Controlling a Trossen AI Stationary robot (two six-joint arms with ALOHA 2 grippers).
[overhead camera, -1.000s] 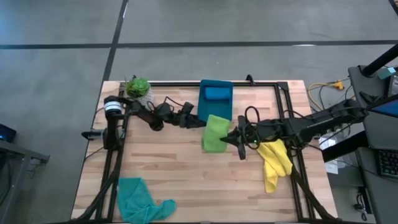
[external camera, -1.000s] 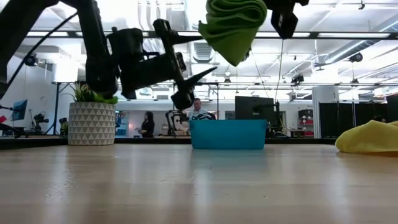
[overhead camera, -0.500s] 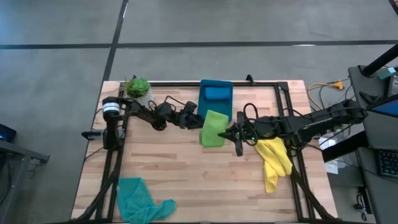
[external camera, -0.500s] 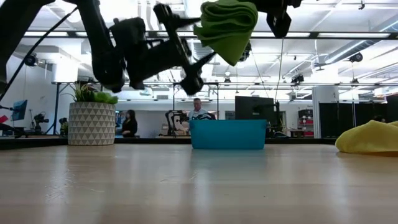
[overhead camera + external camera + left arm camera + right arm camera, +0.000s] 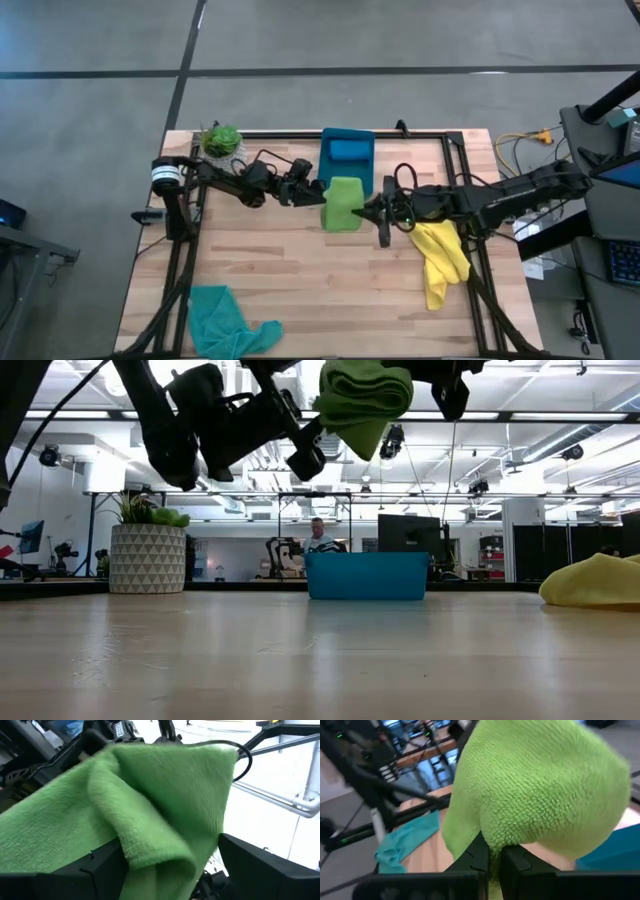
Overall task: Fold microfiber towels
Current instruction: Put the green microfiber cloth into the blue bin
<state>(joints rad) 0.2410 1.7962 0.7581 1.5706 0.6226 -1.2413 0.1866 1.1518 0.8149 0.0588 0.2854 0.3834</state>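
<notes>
Wooden table (image 5: pixel 300 270) filling the centre of the overhead frame, two dark arms meeting near its upper middle. Teal-blue bin (image 5: pixel 347 150) at top centre, holding a blue towel (image 5: pixel 349 151). Lime green towel (image 5: pixel 344 203) just below the bin, folded and lifted high off the surface. Right gripper (image 5: pixel 375 212) clamped shut on its right edge; left gripper (image 5: pixel 312 191) at its left edge, fingers spread wide with the cloth between them, not yet pinching. Yellow towel (image 5: pixel 441 259) crumpled at right of centre, teal towel (image 5: pixel 225 320) bunched at lower left, both unfolded. Potted plant (image 5: pixel 221 140) at upper left. Likely step: bringing the left gripper around the folded green cloth to take hold of it. Next, probably: closing the left gripper on the cloth's left edge.
</notes>
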